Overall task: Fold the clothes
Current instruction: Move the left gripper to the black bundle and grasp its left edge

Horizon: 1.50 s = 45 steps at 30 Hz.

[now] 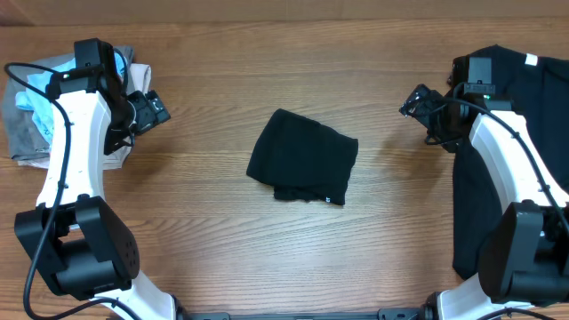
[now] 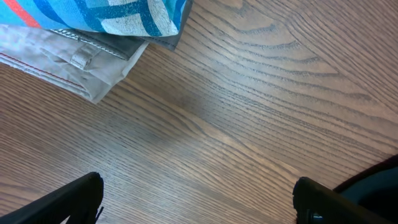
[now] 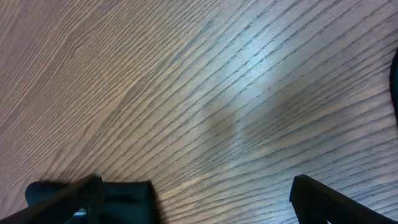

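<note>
At mid-counter: 1 folded black T-shirt [image 1: 302,158] lies as a compact, slightly lumpy packet on the counter [image 1: 267,258], well apart from both hands.
At the right edge: unfolded black clothes [image 1: 524,98] lie spread beneath the right arm, with a small white tag [image 1: 532,60] showing near the top. I cannot tell how many shirts lie there.
Left hand [image 1: 160,108]: fingers spread wide and holding nothing, it hovers over bare wood just beside a beige garment [image 2: 68,59] and a blue striped cloth [image 2: 118,15].
Right hand [image 1: 411,102]: also spread wide and empty, over bare wood near the left edge of the black spread.
Handling: the fabric is light, limp and not fragile. It probably sags and bunches if lifted from 1 point, and drags rather than slides on the wood.
Where to grip: best at a hem, shoulder seam or sleeve edge, pinching only the top layer. 2 hands on 2 corners would keep an edge straight.
Risk: black on black hides the layers, so a pinch could catch 2 at once.
</note>
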Tool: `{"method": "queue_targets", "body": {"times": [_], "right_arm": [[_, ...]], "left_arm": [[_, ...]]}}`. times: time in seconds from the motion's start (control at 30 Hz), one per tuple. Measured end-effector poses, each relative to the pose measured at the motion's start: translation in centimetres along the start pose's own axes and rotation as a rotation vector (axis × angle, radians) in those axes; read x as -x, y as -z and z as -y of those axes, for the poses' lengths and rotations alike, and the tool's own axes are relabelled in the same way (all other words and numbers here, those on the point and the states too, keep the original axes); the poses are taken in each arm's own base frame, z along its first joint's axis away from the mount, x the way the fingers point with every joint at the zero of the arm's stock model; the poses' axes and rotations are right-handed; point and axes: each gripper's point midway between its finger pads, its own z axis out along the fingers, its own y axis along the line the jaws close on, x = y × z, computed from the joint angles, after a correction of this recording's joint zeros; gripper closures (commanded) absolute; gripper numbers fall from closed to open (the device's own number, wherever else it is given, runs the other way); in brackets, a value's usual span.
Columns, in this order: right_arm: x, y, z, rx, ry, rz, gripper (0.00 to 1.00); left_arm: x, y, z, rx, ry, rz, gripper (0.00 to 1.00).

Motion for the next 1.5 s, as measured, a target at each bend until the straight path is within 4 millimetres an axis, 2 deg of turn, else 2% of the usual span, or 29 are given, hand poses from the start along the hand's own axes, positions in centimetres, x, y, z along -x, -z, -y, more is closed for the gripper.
{"method": "queue_targets", "body": {"times": [0.33, 0.37, 0.43, 0.47, 0.57, 0.7, 0.83, 0.97, 1.07, 1.13, 1.3, 1.5], "right_arm": [[0.0, 0.0, 0.0, -0.001, 0.0, 0.0, 0.0], [0.0, 0.0, 0.0, 0.0, 0.0, 0.0, 0.0], [0.0, 0.0, 0.0, 0.0, 0.0, 0.0, 0.0], [0.0, 0.0, 0.0, -0.001, 0.0, 0.0, 0.0], [0.0, 0.0, 0.0, 0.0, 0.0, 0.0, 0.0], [0.0, 0.0, 0.0, 0.0, 0.0, 0.0, 0.0], [0.0, 0.0, 0.0, 0.0, 0.0, 0.0, 0.0], [0.0, 0.0, 0.0, 0.0, 0.0, 0.001, 0.0], [0.0, 0.0, 0.0, 0.0, 0.0, 0.0, 0.0], [0.0, 0.0, 0.0, -0.001, 0.0, 0.0, 0.0], [0.0, 0.0, 0.0, 0.0, 0.0, 0.001, 0.0], [0.0, 0.0, 0.0, 0.0, 0.0, 0.001, 0.0]], "left_arm": [[0.0, 0.0, 0.0, 0.0, 0.0, 0.001, 0.0], [0.1, 0.0, 0.0, -0.001, 0.0, 0.003, 0.03], [-0.1, 0.0, 0.2, -0.012, 0.001, -0.005, 0.21], [-0.3, 0.0, 0.4, -0.023, 0.0, -0.015, 0.24], [-1.2, 0.0, 1.6, -0.069, -0.01, -0.049, 0.24], [-3.2, 0.1, 4.9, -0.102, -0.099, -0.082, 0.18], [-7.0, 0.2, 10.6, -0.136, -0.287, -0.099, 0.0], [-11.0, 0.6, 16.0, -0.188, -0.46, -0.088, 0.0], [-13.7, 0.9, 18.8, -0.197, -0.563, -0.066, 0.0], [-15.3, 1.1, 20.0, -0.186, -0.622, -0.05, 0.0], [-17.6, 1.4, 21.4, -0.151, -0.713, -0.014, 0.0], [-17.8, 0.8, 21.1, -0.11, -0.728, -0.001, 0.0]]}}
